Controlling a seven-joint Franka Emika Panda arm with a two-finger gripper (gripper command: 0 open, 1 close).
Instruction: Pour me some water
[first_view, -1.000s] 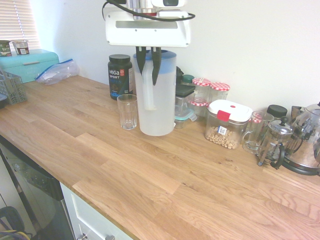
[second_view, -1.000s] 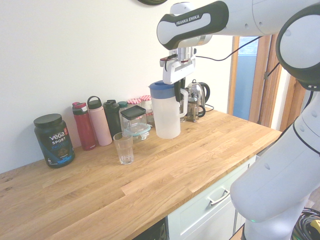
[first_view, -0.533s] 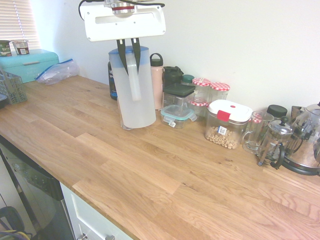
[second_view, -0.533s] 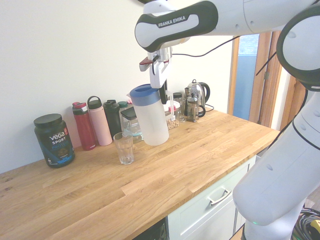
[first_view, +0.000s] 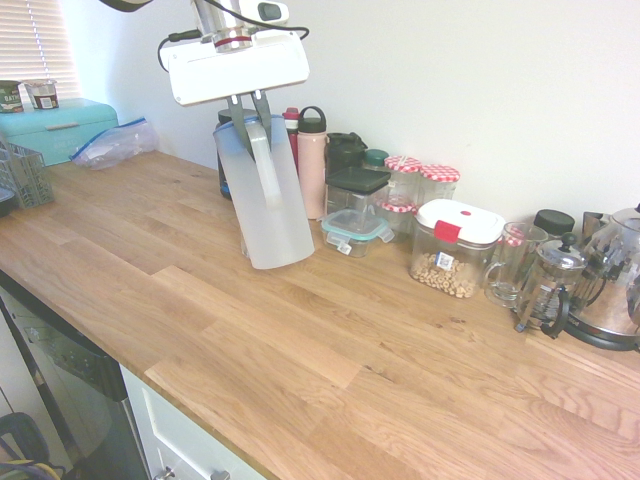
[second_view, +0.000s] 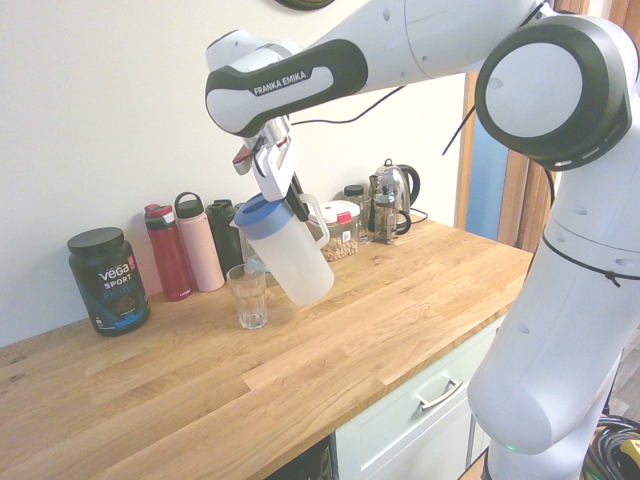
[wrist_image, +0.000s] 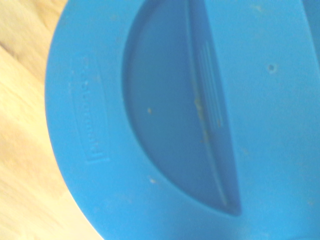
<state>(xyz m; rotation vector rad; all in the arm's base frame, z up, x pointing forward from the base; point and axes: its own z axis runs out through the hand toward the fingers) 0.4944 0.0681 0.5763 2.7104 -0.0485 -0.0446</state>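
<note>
Tilting pitcher (second_view: 288, 255) w/ blue lid (wrist_image: 190, 115), tool (second_view: 296, 205) clamped on handle, spout above glass (second_view: 247, 296)

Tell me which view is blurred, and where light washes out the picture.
Wrist view: soft focus; the round blue plastic lid fills the frame, its embossed lettering unreadable. First exterior view: bright window blinds at upper left look washed out. Second exterior view: sharp and evenly lit.
</note>
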